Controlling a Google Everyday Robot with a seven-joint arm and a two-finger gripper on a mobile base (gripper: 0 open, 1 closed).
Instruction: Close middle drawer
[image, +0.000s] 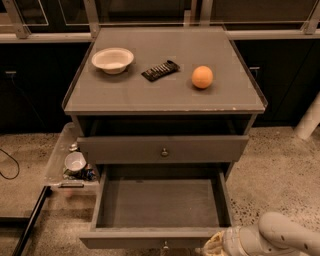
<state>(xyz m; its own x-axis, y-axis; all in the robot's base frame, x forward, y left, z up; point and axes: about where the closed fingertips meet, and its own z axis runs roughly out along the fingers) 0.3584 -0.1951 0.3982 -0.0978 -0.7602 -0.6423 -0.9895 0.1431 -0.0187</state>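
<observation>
The middle drawer (160, 205) is pulled far out of the grey-brown cabinet and is empty inside. Its low front panel runs along the bottom of the camera view, with a small round knob (165, 245) at its centre. My gripper (212, 245) is at the bottom right, right at the front panel, to the right of the knob. The white arm (280, 237) comes in from the lower right corner. The drawer above it (162, 149) stands slightly out and has its own knob.
On the cabinet top (165, 97) are a white bowl (113, 59), a dark snack bar (160, 70) and an orange (202, 77). A clear tray (60, 160) with a cup (75, 161) sits to the cabinet's left. A white post (310, 120) stands at right.
</observation>
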